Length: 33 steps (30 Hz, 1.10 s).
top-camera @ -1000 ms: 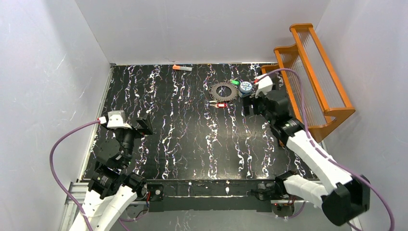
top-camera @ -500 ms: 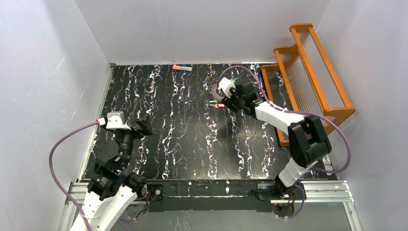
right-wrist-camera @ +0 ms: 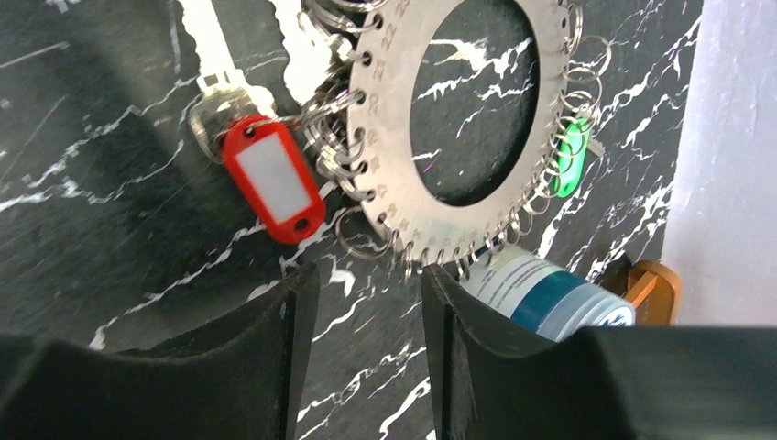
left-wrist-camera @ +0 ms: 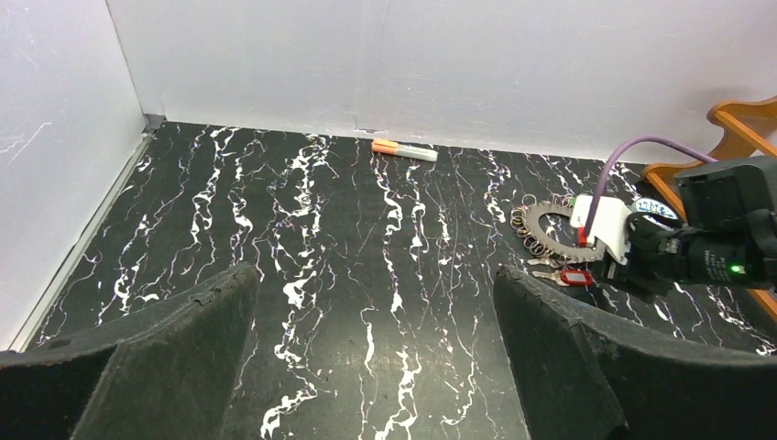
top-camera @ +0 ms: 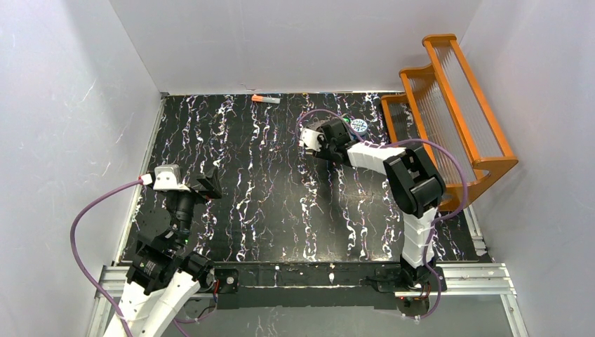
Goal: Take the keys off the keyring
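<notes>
The keyring [right-wrist-camera: 385, 137], a flat grey toothed ring hung with small wire loops, lies on the black marbled table. A red-headed key [right-wrist-camera: 273, 179] rests at its front edge and a green-headed key [right-wrist-camera: 570, 158] at its right. My right gripper [right-wrist-camera: 362, 284] points down at the ring's near rim, jaws partly apart with only table between them. In the top view the right gripper [top-camera: 331, 137] covers most of the ring. The left wrist view shows the keyring [left-wrist-camera: 550, 225] and the red key [left-wrist-camera: 575, 276] far ahead. My left gripper [top-camera: 208, 184] hangs wide open and empty over the left of the table.
A blue-and-white canister [right-wrist-camera: 550, 293] lies just behind my right finger, beside the ring. An orange-and-grey marker [top-camera: 265, 100] sits by the back wall. An orange wooden rack [top-camera: 456, 112] stands along the right side. White walls enclose the table.
My right arm swung left from beside the canister to over the keyring, and its jaws narrowed from wide open. The left arm stayed put.
</notes>
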Available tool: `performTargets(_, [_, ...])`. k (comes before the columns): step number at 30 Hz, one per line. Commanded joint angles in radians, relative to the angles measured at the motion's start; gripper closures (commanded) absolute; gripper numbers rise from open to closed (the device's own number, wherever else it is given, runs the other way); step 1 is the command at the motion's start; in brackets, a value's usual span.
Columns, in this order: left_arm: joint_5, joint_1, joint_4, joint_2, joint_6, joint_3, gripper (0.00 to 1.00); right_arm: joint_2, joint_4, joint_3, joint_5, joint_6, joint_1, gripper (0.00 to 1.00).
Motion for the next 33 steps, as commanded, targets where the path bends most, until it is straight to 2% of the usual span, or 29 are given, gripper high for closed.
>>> performTargets(1, [0.006,0.005,0.021,-0.012,0.015,-0.011,0.02,0.041,0.029,0.096,-0.003,-0.053,0.009,0.48])
performTargets(15, [0.014,0.005,0.023,-0.009,0.018,-0.012,0.02,0.197,0.001,0.207,-0.011,-0.081,0.012,0.51])
performTargets(21, [0.018,0.005,0.023,-0.006,0.018,-0.012,0.02,0.246,0.061,0.198,0.000,-0.109,0.020,0.63])
performTargets(25, [0.017,0.005,0.024,-0.002,0.019,-0.012,0.02,0.246,0.089,0.180,0.008,-0.113,0.043,0.79])
performTargets(29, [0.018,0.006,0.024,0.002,0.021,-0.012,0.02,0.187,0.124,0.134,0.034,-0.120,0.079,0.94])
performTargets(31, [0.016,0.007,0.023,0.001,0.021,-0.012,0.02,0.142,0.135,0.105,0.042,-0.112,0.094,0.99])
performTargets(33, [0.014,0.010,0.023,0.001,0.021,-0.013,0.02,0.097,0.138,0.074,0.048,-0.100,0.110,0.99])
